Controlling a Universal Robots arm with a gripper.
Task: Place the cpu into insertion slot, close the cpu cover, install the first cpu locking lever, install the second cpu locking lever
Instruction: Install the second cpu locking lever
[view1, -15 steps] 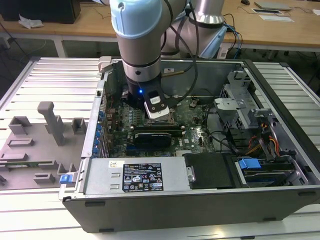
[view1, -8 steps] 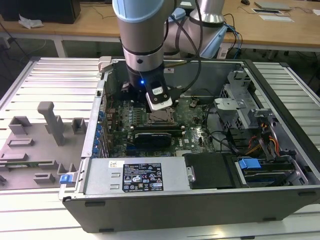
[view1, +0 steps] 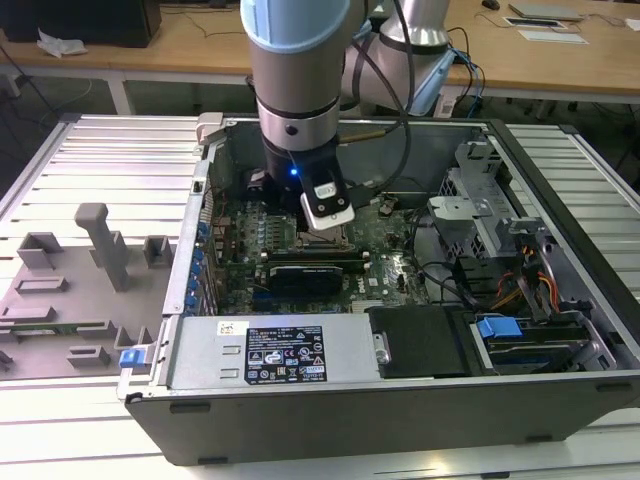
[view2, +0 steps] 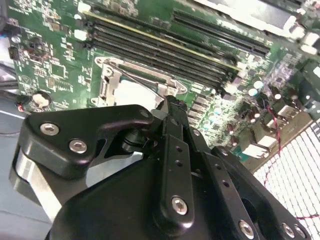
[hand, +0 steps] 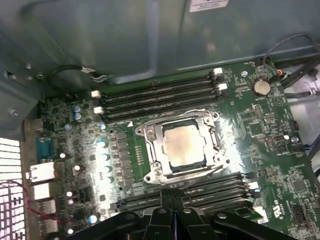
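In the first wrist view the cpu (hand: 184, 145), a pale square chip, lies flat in the insertion slot (hand: 161, 150) on the green motherboard. The silvery cpu cover (hand: 150, 135) lies down around it as a frame. Thin wire levers run along the frame's far side (hand: 195, 111) and one adjoining side (hand: 226, 161); whether they are latched I cannot tell. My gripper (hand: 170, 196) is shut with nothing between its fingers, its tips just short of the socket's near edge. The second wrist view shows the gripper (view2: 170, 106) beside the cpu (view2: 131, 92). In the exterior view the gripper (view1: 328, 222) hangs inside the open computer case.
Long black memory slots flank the socket on two sides (hand: 160, 97) (hand: 210, 189). A coin battery (hand: 261, 87) and cables lie nearby. The case wall (hand: 125, 40) rises behind. A power supply (view1: 280, 350) and drive cage (view1: 480, 200) crowd the case. A grey fixture tray (view1: 80, 290) sits at the exterior view's left.
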